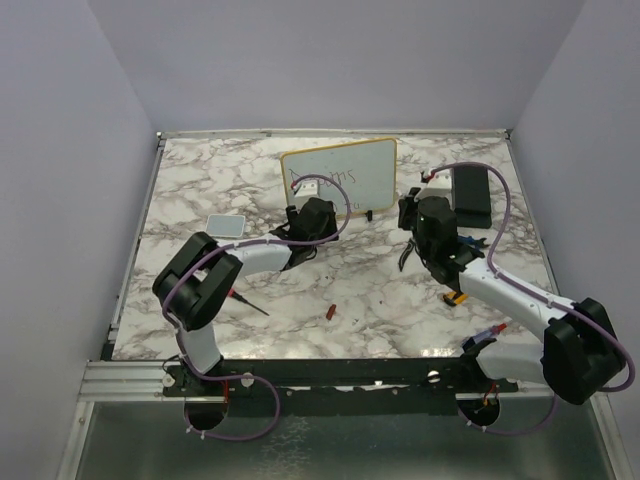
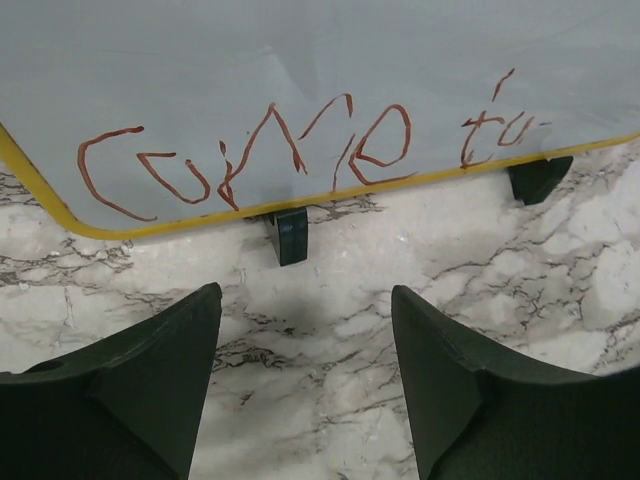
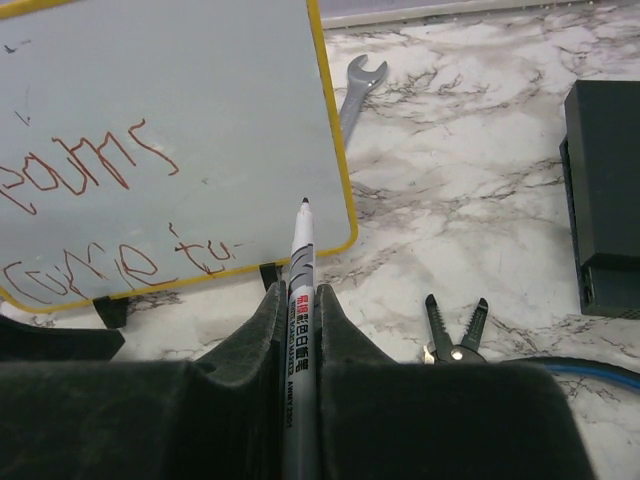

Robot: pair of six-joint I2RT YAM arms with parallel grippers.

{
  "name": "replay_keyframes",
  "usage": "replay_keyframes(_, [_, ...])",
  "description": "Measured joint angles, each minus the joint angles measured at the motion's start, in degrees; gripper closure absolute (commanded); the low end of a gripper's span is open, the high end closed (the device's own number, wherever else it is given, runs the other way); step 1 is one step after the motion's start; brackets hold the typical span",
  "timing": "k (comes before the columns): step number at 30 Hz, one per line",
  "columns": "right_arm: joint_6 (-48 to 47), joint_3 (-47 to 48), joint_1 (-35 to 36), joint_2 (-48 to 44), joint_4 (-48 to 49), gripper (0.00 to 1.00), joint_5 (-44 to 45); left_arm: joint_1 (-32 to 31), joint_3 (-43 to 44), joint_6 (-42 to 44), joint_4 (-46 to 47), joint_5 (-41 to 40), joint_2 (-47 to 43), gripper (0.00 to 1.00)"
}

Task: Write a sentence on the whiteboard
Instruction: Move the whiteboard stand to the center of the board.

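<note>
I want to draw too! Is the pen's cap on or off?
Off. The marker held in the right gripper shows its bare dark tip, pointing toward the whiteboard.

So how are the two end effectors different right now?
The left end effector is open and holds nothing; the right end effector is shut on a white marker. The left one sits low in front of the bottom edge of the whiteboard; the right one points toward its lower right corner. Both are dark, have two fingers and face the whiteboard.
</note>
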Motion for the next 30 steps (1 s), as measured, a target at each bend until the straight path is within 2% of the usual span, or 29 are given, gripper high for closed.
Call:
replay_keyframes(3, [0.15, -0.20, -0.46, -1.22, 0.00, 0.99, -0.68, -0.04, 1.03, -0.33, 1.64, -2.05, 2.80, 0.32])
replay_keyframes(10, [0.61, -0.39, -0.83, -1.40, 0.04, 0.99, -2.32, -1.27, 4.42, 0.11, 2.93, -6.19, 9.33, 0.42])
replay_keyframes(19, [0.90, -0.42, -0.96, -0.81, 0.11, 1.00, -3.56, -1.44, 5.68, 1.64, 3.72, -11.41, 11.89, 0.55])
replay_keyframes(23, [1.05, -0.42, -1.05, 0.00, 0.13, 0.99, -4.04, -1.49, 5.73, 2.32, 3.91, -13.51, 12.35, 0.65])
replay_keyframes(30, [1.07, -0.42, -1.09, 0.57, 0.15, 0.99, -4.33, -1.60, 6.58, 3.02, 3.98, -14.86, 13.25, 0.73])
